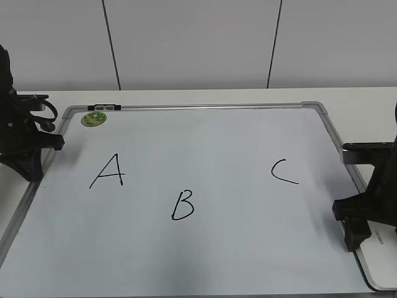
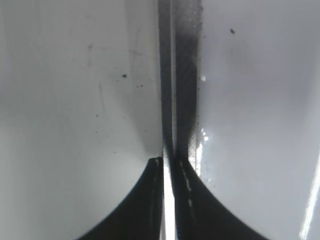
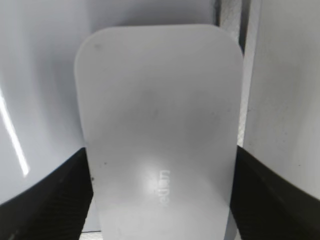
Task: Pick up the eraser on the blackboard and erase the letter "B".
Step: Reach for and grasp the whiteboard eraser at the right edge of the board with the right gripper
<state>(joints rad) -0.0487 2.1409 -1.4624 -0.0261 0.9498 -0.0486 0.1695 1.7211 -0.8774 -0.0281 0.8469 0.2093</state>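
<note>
The blackboard (image 1: pixel 217 149) is a white board with a grey frame, lying flat on the table. The black letter "B" (image 1: pixel 183 205) stands whole at its lower middle. The white eraser (image 1: pixel 381 261) lies at the board's lower right corner; it fills the right wrist view (image 3: pixel 160 120). My right gripper (image 1: pixel 356 239) (image 3: pixel 160 165) is down over it, with a finger against each long side, still open. My left gripper (image 1: pixel 57 142) (image 2: pixel 169 162) is shut and empty, over the board's left frame.
A black "A" (image 1: pixel 108 171) is to the left of the "B" and a black "C" (image 1: pixel 284 172) to its right. A round green magnet (image 1: pixel 93 118) and a small black clip (image 1: pixel 104 107) sit at the board's top left corner. A white wall stands behind the table.
</note>
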